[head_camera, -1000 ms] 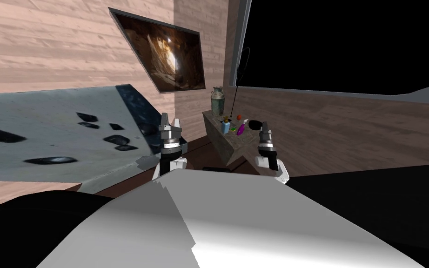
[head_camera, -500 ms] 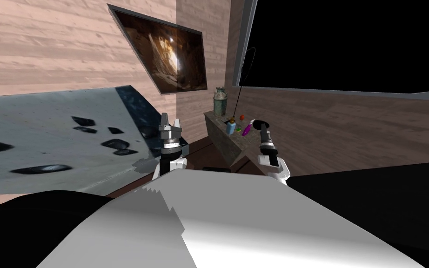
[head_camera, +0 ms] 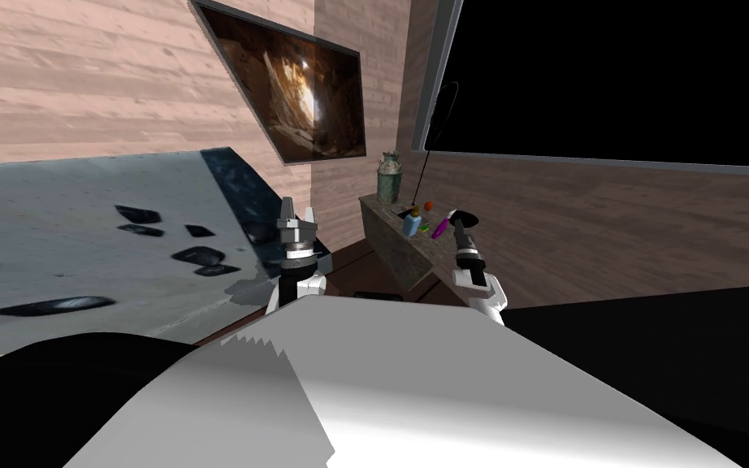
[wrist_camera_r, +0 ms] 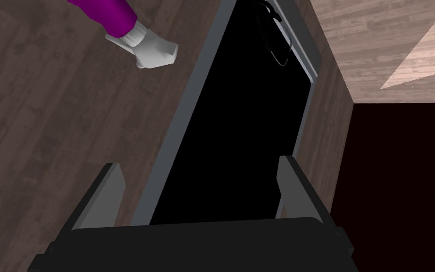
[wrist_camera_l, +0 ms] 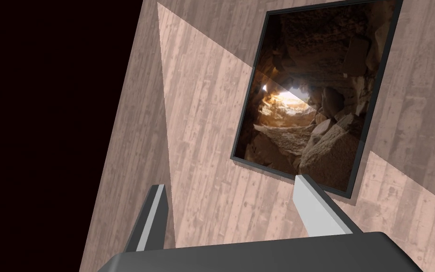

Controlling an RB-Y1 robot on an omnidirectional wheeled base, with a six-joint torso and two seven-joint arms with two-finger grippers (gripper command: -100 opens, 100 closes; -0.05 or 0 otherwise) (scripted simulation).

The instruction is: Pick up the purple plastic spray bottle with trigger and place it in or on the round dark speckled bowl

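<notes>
The purple spray bottle lies on a small brown table by the wall corner. In the right wrist view its purple body and white trigger head lie ahead of my right gripper, off to one finger's side and apart from it. That gripper is open and empty, reaching over the table's right end. The round dark bowl sits just past it, partly hidden by the gripper. My left gripper is held up to the left of the table, open and empty.
On the table also stand a metal jug, a blue bottle, a small orange ball and a green item. A large grey slab with dark patches lies left. A black area fills the upper right.
My view has shifted as I moved closer to the table. My right gripper has barely moved in my view, while the table, the purple bottle and the bowl have shifted right. The left arm has kept still.
</notes>
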